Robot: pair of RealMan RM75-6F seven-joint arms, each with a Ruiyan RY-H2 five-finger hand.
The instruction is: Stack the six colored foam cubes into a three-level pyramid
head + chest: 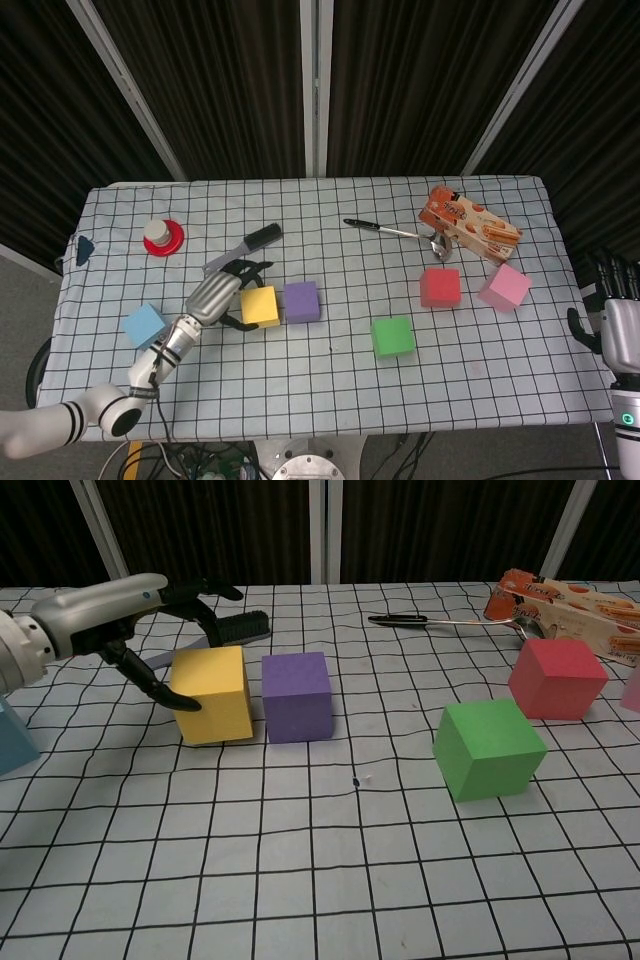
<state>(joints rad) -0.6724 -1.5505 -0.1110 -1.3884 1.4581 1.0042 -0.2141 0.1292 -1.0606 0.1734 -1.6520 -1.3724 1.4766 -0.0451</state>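
Note:
The yellow cube point(261, 305) point(212, 694) sits on the checked cloth just left of the purple cube point(301, 300) point(296, 696), with a thin gap between them. My left hand point(218, 295) point(140, 605) grips the yellow cube, thumb on its front face and fingers behind its top. The green cube point(392, 335) point(489, 749) lies centre-right. Further right are the red cube point(439, 287) point(556, 678) and the pink cube point(504, 287). At the far left is the blue cube point(145, 325) point(10, 740). My right hand point(620, 325) hangs off the table's right edge, fingers straight, holding nothing.
A brush point(245, 245) point(235, 630) lies just behind my left hand. A white bottle on a red disc point(162, 236) stands at the back left. A spoon point(395, 231) point(440, 622) and a snack box point(470, 226) point(560, 598) lie at the back right.

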